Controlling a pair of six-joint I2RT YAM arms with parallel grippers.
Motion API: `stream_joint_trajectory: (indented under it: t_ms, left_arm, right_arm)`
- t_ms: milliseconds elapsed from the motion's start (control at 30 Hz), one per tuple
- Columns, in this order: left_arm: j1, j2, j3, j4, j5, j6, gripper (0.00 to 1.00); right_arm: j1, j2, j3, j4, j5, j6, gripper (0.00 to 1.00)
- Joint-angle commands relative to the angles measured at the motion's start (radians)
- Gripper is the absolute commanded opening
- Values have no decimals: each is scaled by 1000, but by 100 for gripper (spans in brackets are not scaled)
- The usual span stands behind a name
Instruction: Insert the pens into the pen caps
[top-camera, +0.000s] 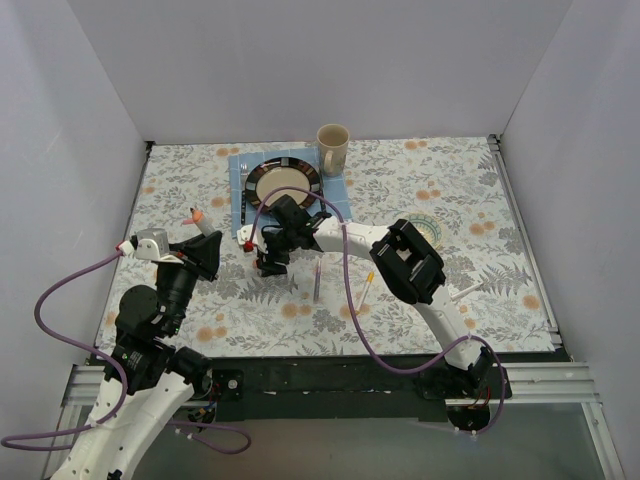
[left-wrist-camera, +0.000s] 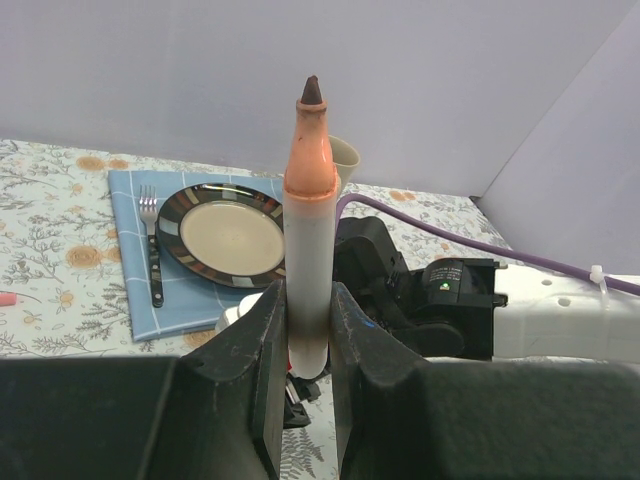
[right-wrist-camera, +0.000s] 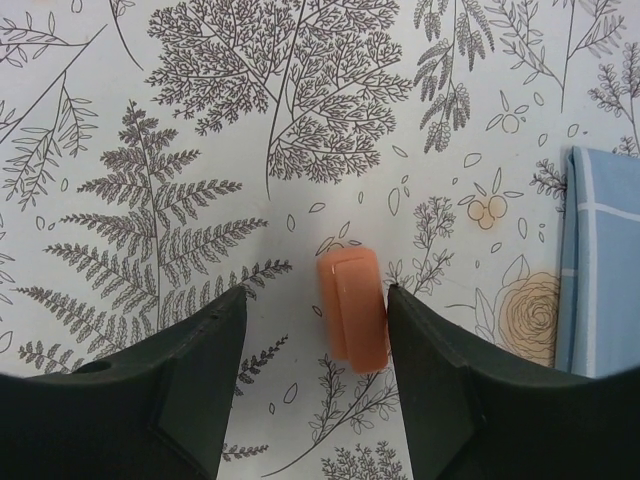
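My left gripper (left-wrist-camera: 308, 300) is shut on the whitish barrel of the orange pen (left-wrist-camera: 310, 190) and holds it upright, its dark tip bare; in the top view the gripper (top-camera: 207, 238) is at the table's left. My right gripper (right-wrist-camera: 316, 295) is open and points down at a slant at the orange cap (right-wrist-camera: 352, 308), which lies flat on the cloth between the fingers, close to the right finger (right-wrist-camera: 440, 370). In the top view the right gripper (top-camera: 272, 262) hides that cap. A purple pen (top-camera: 317, 282) and a yellow pen (top-camera: 367, 290) lie right of it. A small pink piece (top-camera: 218, 202) lies behind the left gripper.
A striped plate (top-camera: 285, 183) sits on a blue napkin (top-camera: 240, 170) with a fork (left-wrist-camera: 152, 250) at the back centre, and a beige mug (top-camera: 333, 148) stands beside it. A whitish stick (top-camera: 465, 293) lies at the right. Purple cables (top-camera: 345, 290) loop over the table.
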Motion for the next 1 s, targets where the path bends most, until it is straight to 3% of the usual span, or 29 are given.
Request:
stream_joint_trajectory:
  t_ms: [0, 200, 533, 633, 867, 967]
  left_arm:
    - [-1, 1, -8, 9, -15, 12, 0]
    - [-1, -7, -8, 8, -20, 8, 0]
    - [-1, -14, -9, 11, -18, 5, 0]
    - [-1, -11, -9, 11, -15, 4, 0]
    - [-1, 7, -6, 9, -3, -7, 0]
    - [-2, 53, 11, 5, 26, -24, 0]
  right_arm:
    - [0, 37, 38, -75, -6, 18, 64]
    - [1, 79, 97, -134, 11, 51, 59]
    - [35, 113, 77, -143, 175, 137, 48]
    - [61, 90, 33, -109, 256, 147, 40]
    - [84, -61, -235, 68, 434, 303, 4]
    - [82, -151, -354, 121, 500, 404, 1]
